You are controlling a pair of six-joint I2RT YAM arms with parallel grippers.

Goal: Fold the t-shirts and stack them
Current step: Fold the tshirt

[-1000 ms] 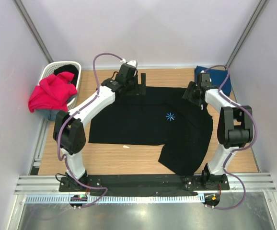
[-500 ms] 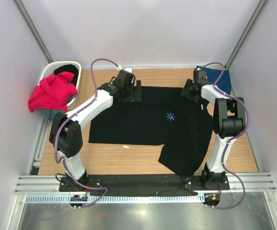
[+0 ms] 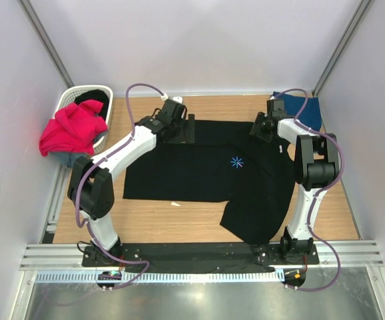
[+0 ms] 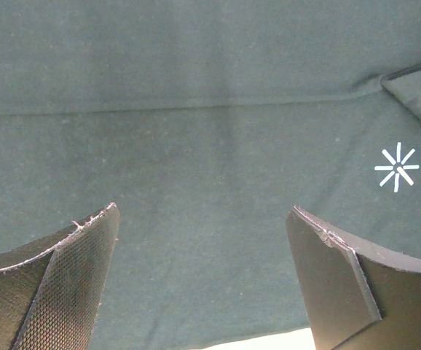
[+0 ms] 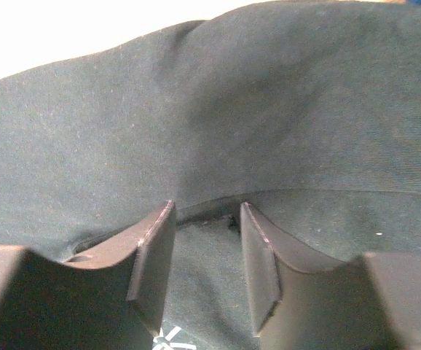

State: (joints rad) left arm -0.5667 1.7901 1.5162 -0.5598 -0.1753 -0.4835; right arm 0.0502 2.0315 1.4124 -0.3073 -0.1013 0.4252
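Basket at the far left: a white plastic lattice laundry basket (image 3: pixel 64 100) stands at the back-left corner of the pale wooden tabletop (image 3: pixel 179 215), and a magenta-red cloth t-shirt (image 3: pixel 72 130) is heaped over its near rim. Moving right, a large black cloth t-shirt (image 3: pixel 192 170) lies spread across the middle of the table. Its right part is folded down toward the near edge, and its small pale-blue star mark (image 3: pixel 236 161) faces up. The left gripper (image 3: pixel 190 127) hovers well above the shirt's far-left part. In the left wrist view its jaws are spread wide above flat cloth, with nothing between them. The right gripper (image 3: pixel 260 128) is down at the shirt's far-right edge. In its wrist view the fingers (image 5: pixel 154 262) are drawn close, leaving a narrow gap that a raised seam of the black shirt runs through. I cannot tell whether they actually nip it. A folded navy blue cloth t-shirt (image 3: pixel 304 107) lies in the back-right corner, just behind that arm.
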